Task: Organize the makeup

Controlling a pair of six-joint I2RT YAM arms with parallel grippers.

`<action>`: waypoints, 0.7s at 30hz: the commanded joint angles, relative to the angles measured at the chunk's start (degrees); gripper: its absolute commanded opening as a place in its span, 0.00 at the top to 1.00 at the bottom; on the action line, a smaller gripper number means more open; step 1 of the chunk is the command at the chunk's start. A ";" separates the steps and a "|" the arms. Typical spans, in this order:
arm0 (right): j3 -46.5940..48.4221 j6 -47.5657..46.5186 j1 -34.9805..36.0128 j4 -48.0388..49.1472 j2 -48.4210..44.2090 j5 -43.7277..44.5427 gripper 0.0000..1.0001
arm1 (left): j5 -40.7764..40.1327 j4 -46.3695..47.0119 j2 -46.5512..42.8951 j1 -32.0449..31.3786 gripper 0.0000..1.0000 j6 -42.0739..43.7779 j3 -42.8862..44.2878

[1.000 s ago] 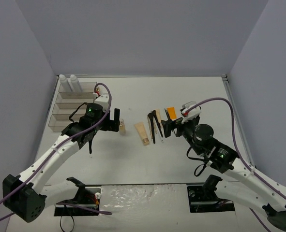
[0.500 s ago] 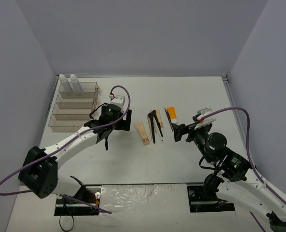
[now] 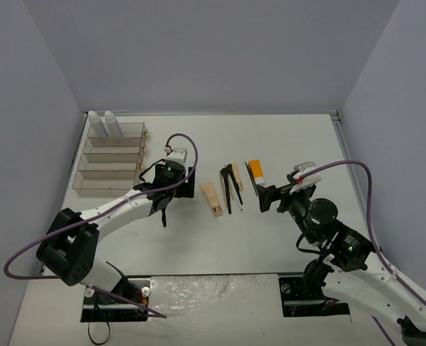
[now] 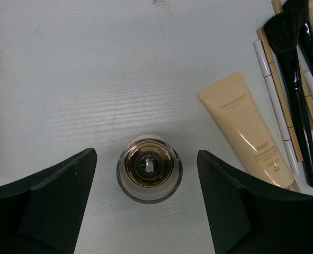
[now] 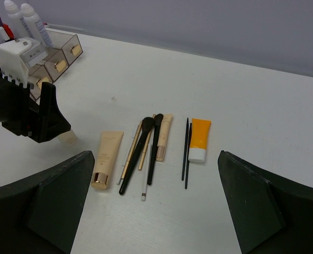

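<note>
The right fingers hang spread and empty above the near desk. The left fingers stand released on either side of the upright gold-capped vial, not touching it. Beyond lie, unsorted, two beige tubes, one orange tube, two black brushes and several thin sticks too fine to count. Farthest off, two white bottles already stand in the clear drawer box. Judged from this, most of the sorting remains.
</note>
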 commanded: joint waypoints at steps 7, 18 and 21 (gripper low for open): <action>-0.22 0.14 0.10 3.71 0.40 0.99 0.00 | -1.91 5.69 -0.74 -0.83 0.63 -1.27 -0.17; -0.18 0.14 0.14 3.71 -0.69 0.27 0.00 | -5.47 -3.67 -6.05 -0.04 1.00 3.03 8.41; -0.17 0.31 0.14 3.79 -1.42 0.06 0.00 | -4.91 -8.85 -6.28 2.59 1.00 4.76 16.15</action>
